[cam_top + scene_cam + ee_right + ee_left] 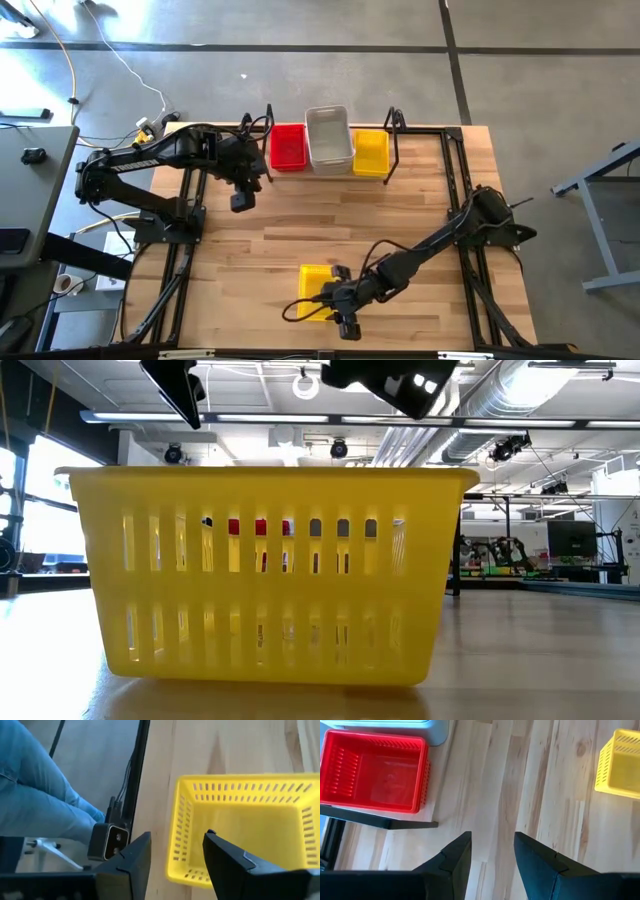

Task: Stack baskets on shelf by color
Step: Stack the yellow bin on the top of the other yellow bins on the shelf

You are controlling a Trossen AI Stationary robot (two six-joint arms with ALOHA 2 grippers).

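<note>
A loose yellow mesh basket [316, 290] [265, 575] stands upright on its base near the table's near edge. My right gripper [338, 300] [177, 836] hangs open above its rim, one finger over the inside and one outside a side wall [181, 835]. In the low view a dark finger [178, 395] shows clear of the rim. On the shelf [420, 131] at the far edge stand a red basket [288, 147] [372, 770], a clear-grey basket [329, 140] and a yellow basket [371, 152]. My left gripper [242, 200] [492, 837] is open over bare wood just in front of the red basket.
The shelf's black rod frame and posts [394, 120] rise around the three baskets. A small camera block [107, 841] sits at the table's near edge beside the loose basket, and a person's blue trouser leg [40, 795] shows beyond that edge. Bare wood [330, 215] lies between the arms.
</note>
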